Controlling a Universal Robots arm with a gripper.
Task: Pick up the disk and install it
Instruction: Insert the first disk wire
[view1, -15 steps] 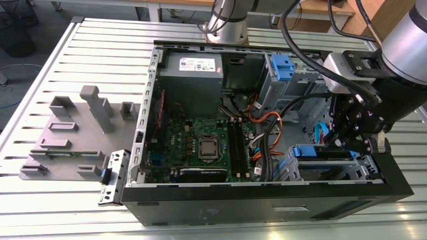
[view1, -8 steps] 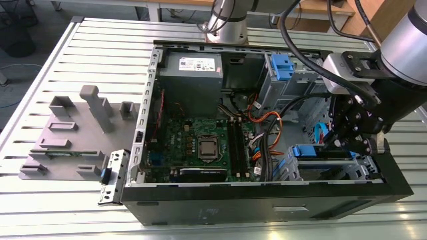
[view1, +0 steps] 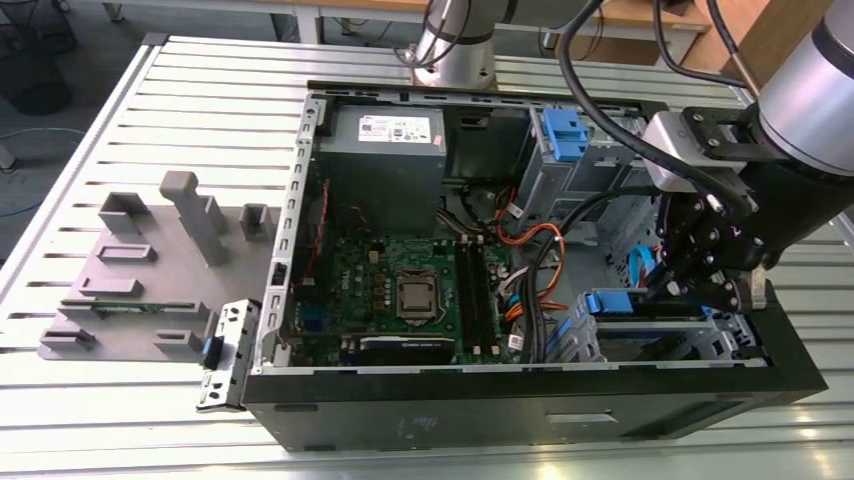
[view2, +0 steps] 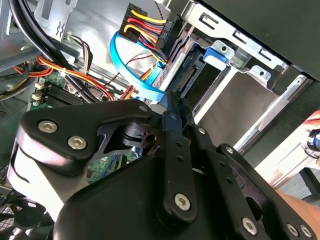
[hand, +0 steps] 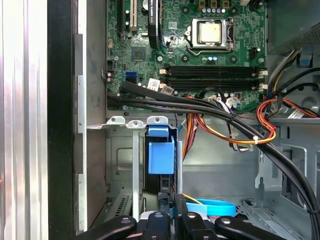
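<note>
Exterior view, left to right: a grey fixture plate (view1: 134, 290), the open case (view1: 534, 400), then the gripper (view1: 707, 285) down at the lower bay. The disk (view1: 627, 303) sits upright in its slot there, blue bracket showing, apparently nearly seated. In the second wrist view the fingers (view2: 175, 117) look closed together at its edge, though whether they grip it I cannot tell.

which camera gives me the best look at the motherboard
The first wrist view: the motherboard faces the camera, with its processor socket and memory slots plain. The exterior view shows the motherboard whole but at a slant. The second wrist view shows a corner behind the pincer.
</note>
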